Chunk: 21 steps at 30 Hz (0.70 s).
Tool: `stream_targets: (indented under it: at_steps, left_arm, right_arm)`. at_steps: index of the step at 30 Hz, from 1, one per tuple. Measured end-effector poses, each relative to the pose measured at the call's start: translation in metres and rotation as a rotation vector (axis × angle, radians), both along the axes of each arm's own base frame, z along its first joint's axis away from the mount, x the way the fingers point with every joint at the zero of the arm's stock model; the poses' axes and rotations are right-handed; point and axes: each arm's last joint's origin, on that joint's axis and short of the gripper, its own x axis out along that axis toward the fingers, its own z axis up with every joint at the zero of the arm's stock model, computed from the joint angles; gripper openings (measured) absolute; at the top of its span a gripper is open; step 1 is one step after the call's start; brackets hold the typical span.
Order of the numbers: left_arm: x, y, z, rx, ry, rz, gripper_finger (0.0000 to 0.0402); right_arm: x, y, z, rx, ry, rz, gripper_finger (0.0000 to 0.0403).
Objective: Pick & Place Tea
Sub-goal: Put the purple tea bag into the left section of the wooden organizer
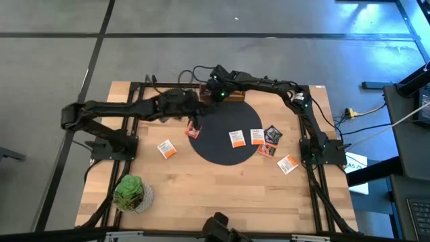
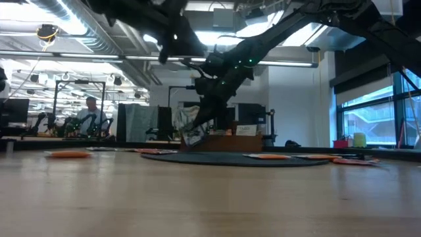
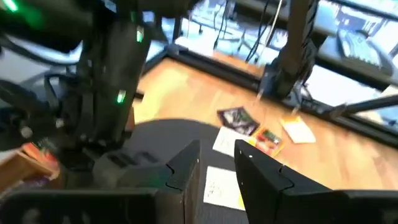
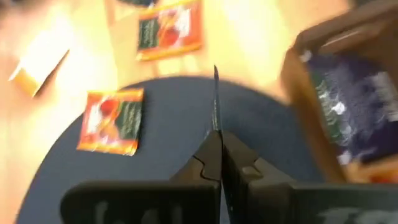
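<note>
the right gripper [image 4: 216,140] is up over the far edge of the black round mat [image 1: 225,151], just beside the wooden box [image 1: 232,96] at the far side of the table [image 1: 222,195]; its jaws are pressed together on a thin tea packet [image 4: 215,99] seen edge-on, standing up from the fingertips. the box shows a dark purple packet [image 4: 354,106] inside it in the right wrist view. the left gripper [image 3: 217,165] reaches in from the left to the far left rim of the mat, its jaws parted with nothing visible between them, and a red packet [image 1: 194,130] lies just below it at the mat's edge. on the mat lie two orange-and-white packets [image 1: 236,138] side by side, with a dark packet [image 1: 272,134] and a red one [image 1: 267,150] at the right rim. another orange-and-white packet [image 1: 166,149] sits on bare wood left of the mat, and one more [image 1: 287,164] on the wood to the right. a green leafy plant [image 1: 130,192] stands at the near left corner.
</note>
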Motion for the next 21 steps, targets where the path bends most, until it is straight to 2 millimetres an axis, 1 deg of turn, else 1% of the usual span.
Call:
stream_targets:
  at_steps: [3, 6, 11, 16, 21]
  left_arm:
    - [-0.009, -0.002, 0.013, 0.015, -0.042, 0.005, 0.0095]
    - [-0.015, -0.004, 0.018, 0.016, -0.043, 0.006, 0.0095]
    - [-0.018, -0.005, 0.017, 0.009, -0.007, 0.016, 0.0095]
    - [-0.019, -0.004, 0.012, 0.004, 0.033, 0.031, 0.0095]
    - [-0.019, -0.004, 0.011, 0.003, 0.042, 0.032, 0.0095]
  right_arm:
    - [0.002, -0.004, 0.001, -0.055, -0.012, -0.038, 0.0001]
    - [0.000, -0.008, 0.001, -0.110, 0.009, -0.082, 0.0001]
    - [-0.004, -0.017, 0.001, -0.120, 0.008, -0.103, 0.0001]
    - [-0.007, -0.029, 0.005, -0.176, -0.014, -0.155, 0.0002]
    - [-0.012, -0.040, 0.007, -0.194, -0.037, -0.186, 0.0003]
